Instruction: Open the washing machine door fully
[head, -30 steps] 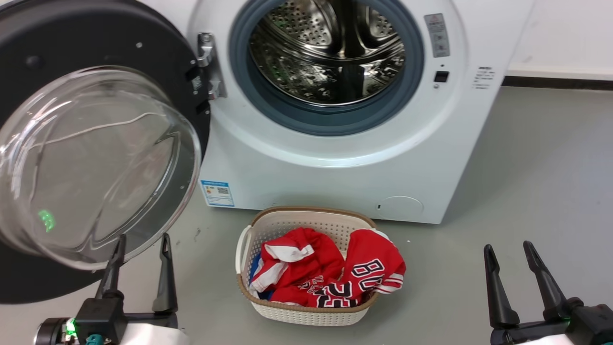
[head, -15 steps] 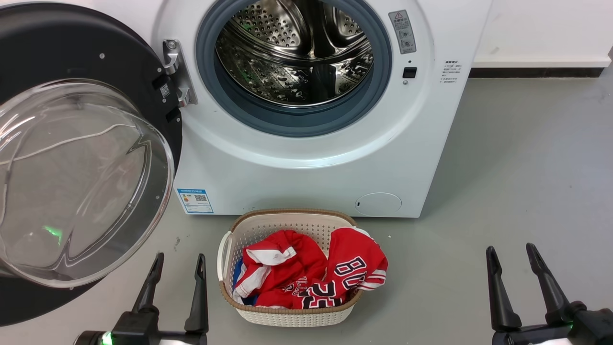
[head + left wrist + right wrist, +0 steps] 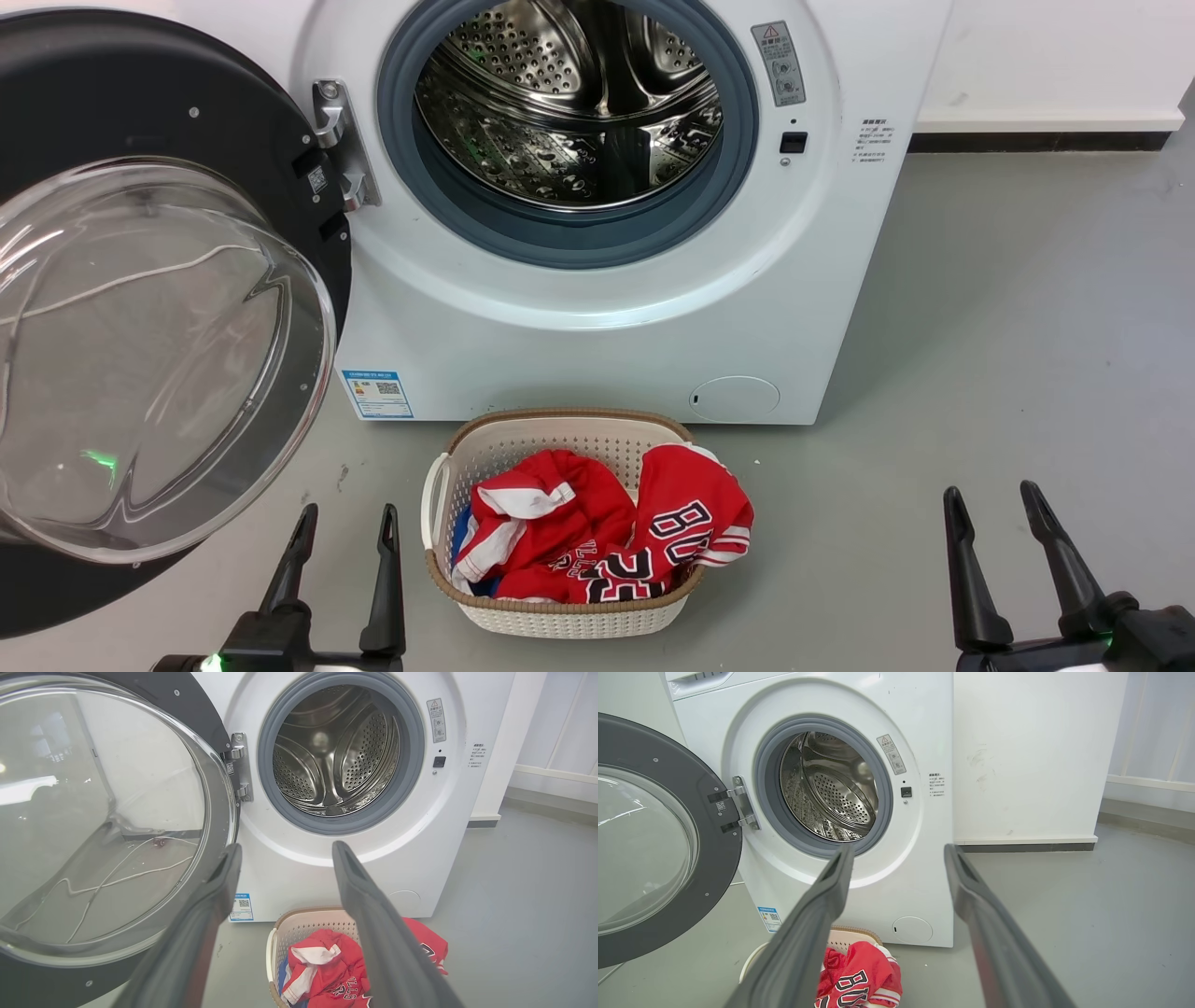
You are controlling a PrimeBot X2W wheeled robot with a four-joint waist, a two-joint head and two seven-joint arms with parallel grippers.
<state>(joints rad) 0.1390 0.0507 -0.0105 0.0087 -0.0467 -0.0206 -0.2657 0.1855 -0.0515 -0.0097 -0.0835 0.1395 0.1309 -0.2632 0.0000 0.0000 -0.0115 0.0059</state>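
Washing machine door (image 3: 140,93) hangs swung wide at the frame's left, hinged to the washing machine (image 3: 607,355) (its drum (image 3: 560,121) exposed). Our left gripper (image 3: 347,511) and right gripper (image 3: 989,488) sit at the lower corners, fingers spread apart, empty.

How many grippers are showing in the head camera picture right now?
2. The left gripper sits lower left, between the open door and the laundry basket; the right gripper sits lower right, over the floor. Both are open, holding nothing.
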